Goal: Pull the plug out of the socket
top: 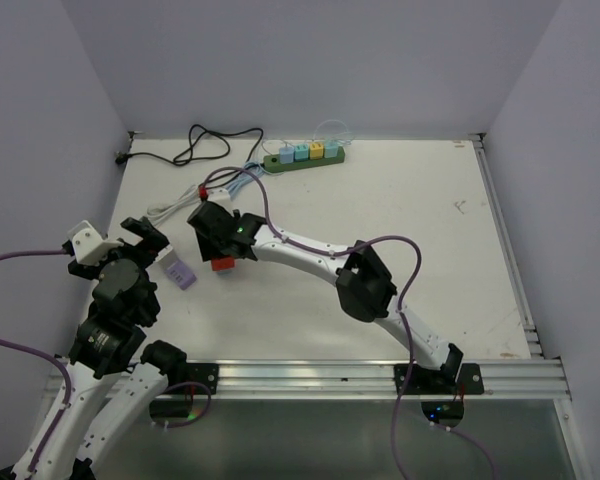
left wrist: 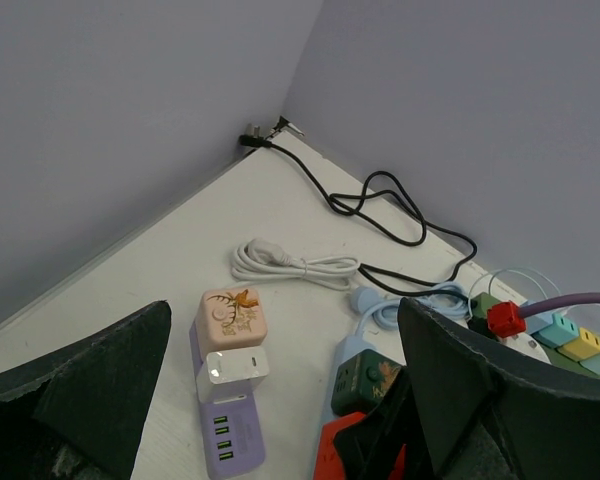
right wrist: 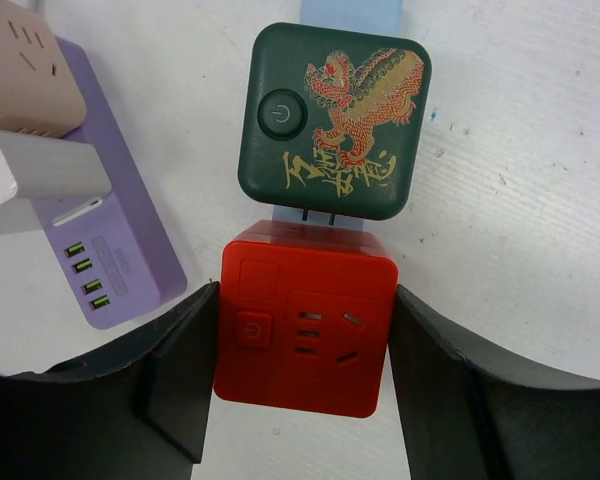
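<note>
Right wrist view: right pincer (right wrist: 305, 310) flanks the red cube plug (right wrist: 305, 345), grip unclear; left pincer (left wrist: 285, 390) gapes empty. Dark green socket (top: 305, 159) lies at the table's (top: 430, 250) far edge. Best pull straight up, untilted.

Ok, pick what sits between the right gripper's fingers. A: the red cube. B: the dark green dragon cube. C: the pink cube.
A: the red cube lies between the fingers of the right gripper; the dark green cube is beyond their tips.

White table (top: 410, 230): green socket (top: 305, 156), black cord (top: 195, 147).
</note>
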